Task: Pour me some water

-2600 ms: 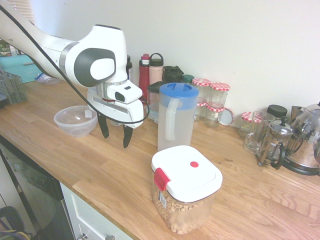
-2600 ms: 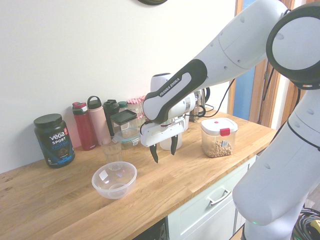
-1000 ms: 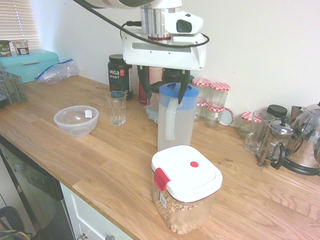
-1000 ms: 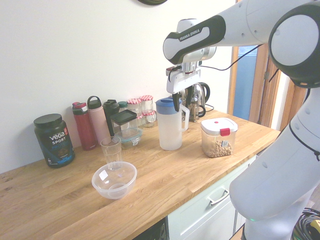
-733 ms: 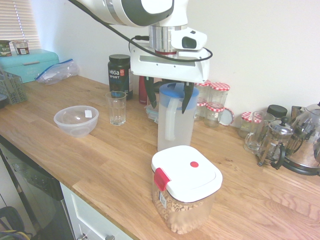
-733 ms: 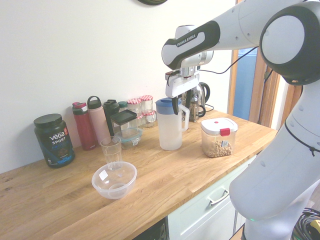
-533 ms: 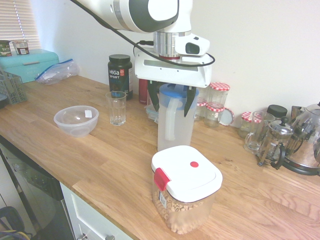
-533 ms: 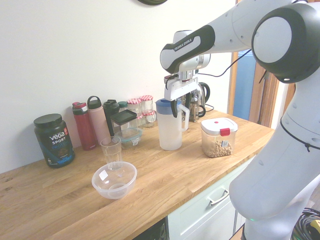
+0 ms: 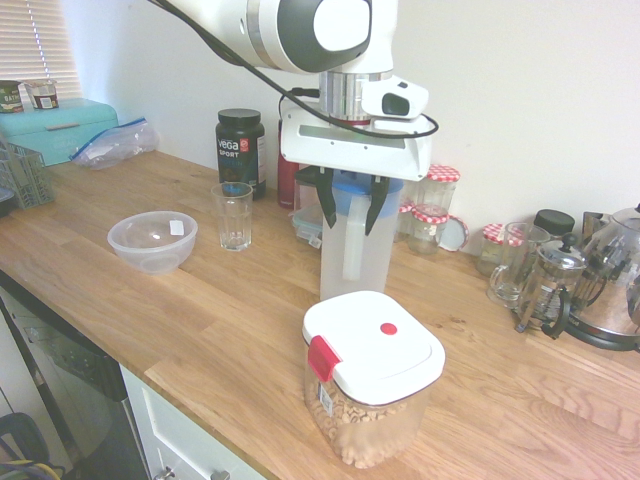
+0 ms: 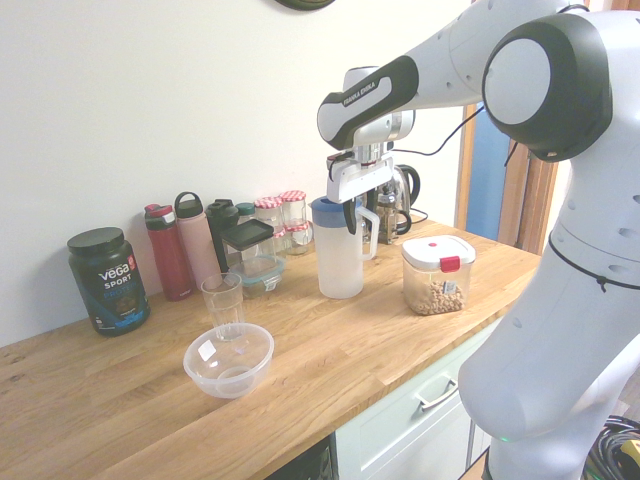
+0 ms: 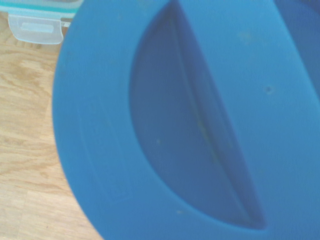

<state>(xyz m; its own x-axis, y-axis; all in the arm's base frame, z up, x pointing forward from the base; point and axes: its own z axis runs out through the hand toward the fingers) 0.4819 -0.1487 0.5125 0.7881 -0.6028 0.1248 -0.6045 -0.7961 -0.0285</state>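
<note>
Now | jug [image 9: 355, 240] upright, handle toward camera | gripper [image 9: 350, 205] astride its handle, grip unclear

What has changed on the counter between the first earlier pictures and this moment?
The gripper rose from beside the bowl, crossed to the jug and came down; its fingers now straddle the jug's handle. Whether they grip yet is unclear. The jug turned slightly on the spot. The bowl, the glass and the cereal box kept their places.

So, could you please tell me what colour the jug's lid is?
Blue; the lid fills the wrist view.
</note>
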